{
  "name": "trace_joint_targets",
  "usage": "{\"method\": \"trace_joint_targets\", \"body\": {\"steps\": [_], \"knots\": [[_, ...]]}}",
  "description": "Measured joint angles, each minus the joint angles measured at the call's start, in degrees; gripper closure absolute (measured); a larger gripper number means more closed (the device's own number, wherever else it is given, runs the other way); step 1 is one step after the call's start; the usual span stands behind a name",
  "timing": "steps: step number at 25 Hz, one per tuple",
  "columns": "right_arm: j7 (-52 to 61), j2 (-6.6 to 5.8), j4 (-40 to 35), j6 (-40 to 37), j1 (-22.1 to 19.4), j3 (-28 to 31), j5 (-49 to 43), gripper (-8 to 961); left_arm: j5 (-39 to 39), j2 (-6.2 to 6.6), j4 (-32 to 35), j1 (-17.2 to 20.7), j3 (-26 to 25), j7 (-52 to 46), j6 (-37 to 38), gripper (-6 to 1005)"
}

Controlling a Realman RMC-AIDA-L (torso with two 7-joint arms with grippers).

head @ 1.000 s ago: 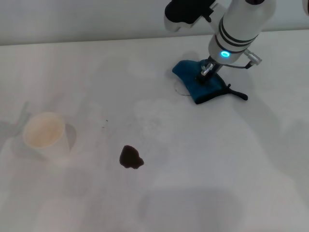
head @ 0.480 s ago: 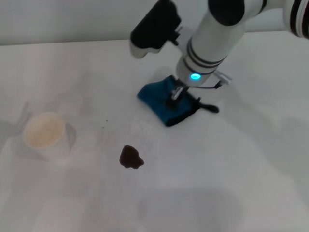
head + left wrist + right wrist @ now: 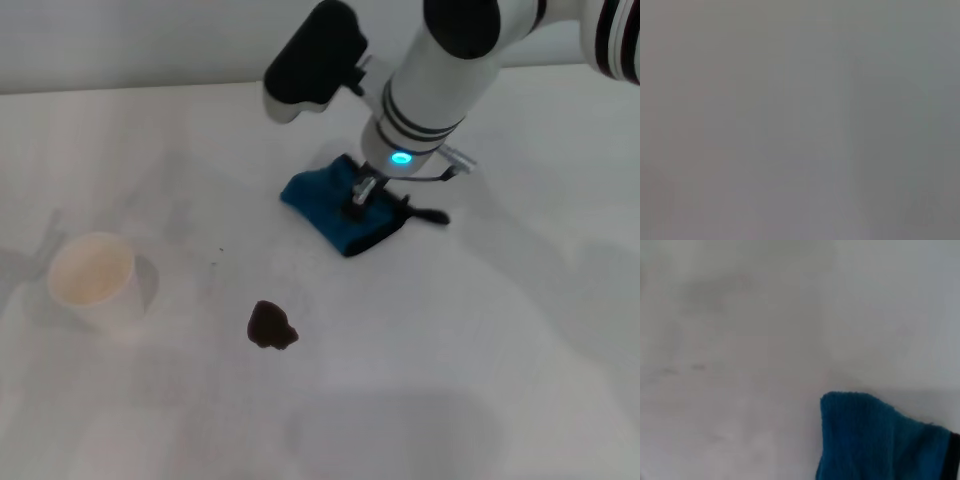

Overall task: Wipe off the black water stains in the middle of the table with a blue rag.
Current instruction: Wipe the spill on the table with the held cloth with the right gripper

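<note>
The head view looks down from above on the table (image 3: 480,380). The right wrist view sits close over it, sharing the rag (image 3: 340,215) (image 3: 880,440). The left wrist view shows only plain grey.

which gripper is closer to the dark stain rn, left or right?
Right. The right gripper is on the blue rag, up and to the right of the stain in the head view. The left gripper is not in view.
</note>
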Motion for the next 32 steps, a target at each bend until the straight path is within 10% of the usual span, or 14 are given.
{"method": "trace_joint_targets", "body": {"steps": [17, 32], "knots": [[6.5, -0.31, 8.9, -3.9, 0.9, 0.7, -9.4, 912, 0.0, 0.00, 0.0, -0.1, 0.0, 0.1, 0.3, 118], [-0.3, 0.00, -5.4, 5.4, -2.2, 0.5, -1.0, 913, 0.2, 0.00, 0.1, 0.3, 0.1, 0.1, 0.3, 119]]}}
